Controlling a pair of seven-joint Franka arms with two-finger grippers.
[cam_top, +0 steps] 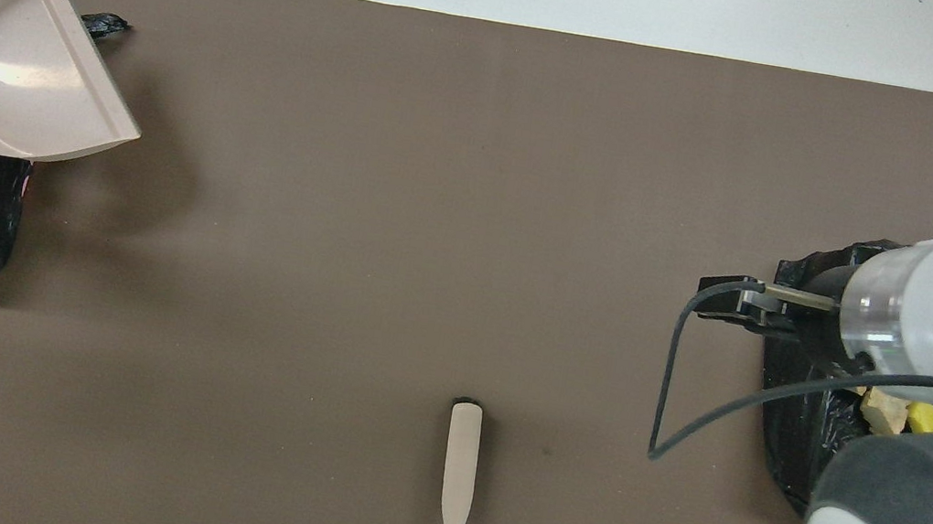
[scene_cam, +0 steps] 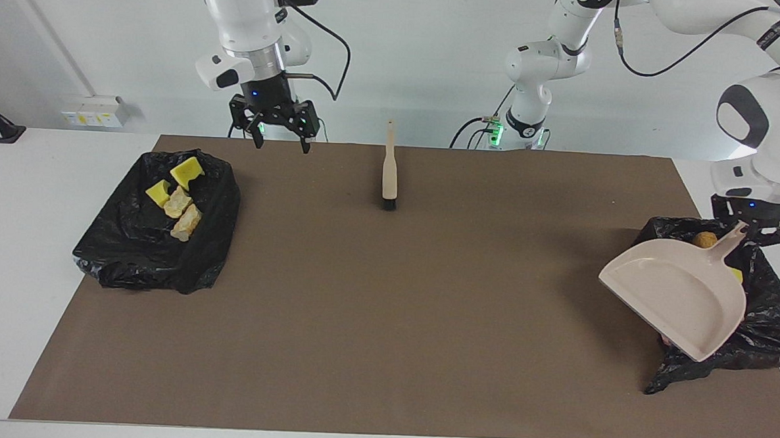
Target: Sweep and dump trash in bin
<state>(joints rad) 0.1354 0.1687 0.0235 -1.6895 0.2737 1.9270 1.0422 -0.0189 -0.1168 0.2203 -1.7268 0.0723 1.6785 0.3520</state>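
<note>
Facing view: trash (scene_cam: 179, 203) sits in the black-lined bin (scene_cam: 131, 260) at the right arm's end; right claw (scene_cam: 276, 138) hangs open above. Left claw (scene_cam: 752, 225) grips the dustpan (scene_cam: 676, 300) handle over the other bin (scene_cam: 764, 321).

Overhead view: brush (cam_top: 458, 473) lies flat on the bench. Chunks look light, squashy; scoop them, don't pinch.

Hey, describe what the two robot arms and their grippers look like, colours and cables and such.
Both arms are glossy white with dark grey joint caps and bands. A loose black cable loops along each arm. The right gripper is a black, open-framed two-finger unit with a small blue light above it, under a silver wrist ring. The left gripper is the same black kind, also with a blue light. Green lights glow at both bases.
</note>
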